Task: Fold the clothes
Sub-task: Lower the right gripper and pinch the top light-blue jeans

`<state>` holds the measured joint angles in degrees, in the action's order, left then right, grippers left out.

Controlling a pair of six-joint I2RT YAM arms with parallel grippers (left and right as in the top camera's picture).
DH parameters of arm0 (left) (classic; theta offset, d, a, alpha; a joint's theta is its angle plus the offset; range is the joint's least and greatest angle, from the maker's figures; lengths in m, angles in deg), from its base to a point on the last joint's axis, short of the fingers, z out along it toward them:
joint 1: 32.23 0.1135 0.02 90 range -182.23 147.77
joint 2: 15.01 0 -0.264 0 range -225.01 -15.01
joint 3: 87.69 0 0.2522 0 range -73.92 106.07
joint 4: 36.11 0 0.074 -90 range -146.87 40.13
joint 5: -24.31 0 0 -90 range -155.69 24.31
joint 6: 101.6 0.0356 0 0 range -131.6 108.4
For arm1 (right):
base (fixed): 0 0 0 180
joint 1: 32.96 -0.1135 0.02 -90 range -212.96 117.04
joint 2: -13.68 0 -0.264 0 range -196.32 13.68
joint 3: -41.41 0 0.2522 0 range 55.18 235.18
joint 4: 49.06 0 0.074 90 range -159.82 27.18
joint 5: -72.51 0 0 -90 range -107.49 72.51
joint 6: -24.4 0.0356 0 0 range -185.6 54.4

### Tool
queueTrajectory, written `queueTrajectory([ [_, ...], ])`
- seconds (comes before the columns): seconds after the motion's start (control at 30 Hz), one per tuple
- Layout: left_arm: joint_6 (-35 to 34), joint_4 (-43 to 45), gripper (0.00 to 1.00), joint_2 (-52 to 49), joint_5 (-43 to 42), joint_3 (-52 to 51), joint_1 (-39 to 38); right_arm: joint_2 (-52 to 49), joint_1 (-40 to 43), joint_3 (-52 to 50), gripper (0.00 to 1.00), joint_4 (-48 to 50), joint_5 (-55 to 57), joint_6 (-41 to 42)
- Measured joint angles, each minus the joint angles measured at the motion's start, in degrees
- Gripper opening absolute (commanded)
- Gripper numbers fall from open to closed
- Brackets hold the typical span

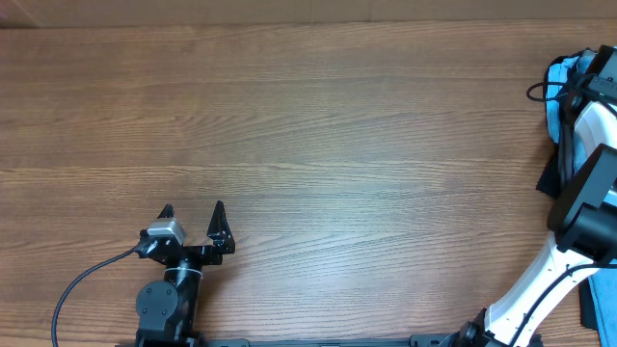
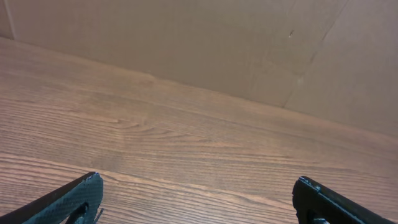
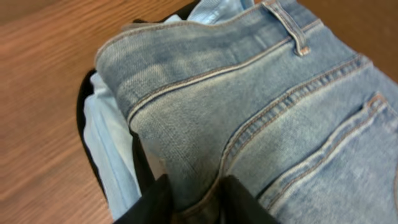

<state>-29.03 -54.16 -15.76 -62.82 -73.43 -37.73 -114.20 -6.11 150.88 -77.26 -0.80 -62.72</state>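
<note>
The light-blue denim jeans point(image 3: 249, 93) lie on top of a pile, with a stitched back pocket and a belt loop showing. My right gripper point(image 3: 199, 186) is part open at a fold of the jeans near a seam. Under them lie a pale-blue garment point(image 3: 106, 137) and a dark garment point(image 3: 84, 118). In the overhead view the pile point(image 1: 562, 96) sits at the table's far right edge, mostly hidden by my right arm point(image 1: 588, 183). My left gripper point(image 1: 193, 220) is open and empty near the front left, and the left wrist view shows its fingers point(image 2: 196, 186) wide apart over bare wood.
The wooden table point(image 1: 308, 125) spans the overhead view. A dark cloth point(image 1: 590, 306) shows at the lower right edge beside the right arm's base. A brown cardboard wall point(image 2: 217, 43) stands behind the table in the left wrist view.
</note>
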Motion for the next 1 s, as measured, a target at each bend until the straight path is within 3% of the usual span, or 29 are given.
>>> queueTrajectory([
  [0.23, 0.0, 0.0, 1.0, 0.0, -0.02, 0.0, 0.0, 0.0, 0.07, 0.0, 0.53, -0.26, -0.17, -0.09],
  [0.5, 0.0, 0.0, 1.0, 0.0, 0.0, 0.0, 0.0, -0.02, 0.07, 0.0, 0.52, -0.79, 0.04, 0.09],
  [0.63, 0.0, 0.0, 0.99, 0.0, 0.0, 0.0, 0.0, -0.02, 0.07, 0.0, 0.36, -0.5, 0.09, -0.11],
  [1.0, 0.0, 0.0, 1.0, 0.0, 0.0, 0.0, 0.0, -0.02, 0.11, 0.0, 0.52, -0.57, 0.04, 0.09],
])
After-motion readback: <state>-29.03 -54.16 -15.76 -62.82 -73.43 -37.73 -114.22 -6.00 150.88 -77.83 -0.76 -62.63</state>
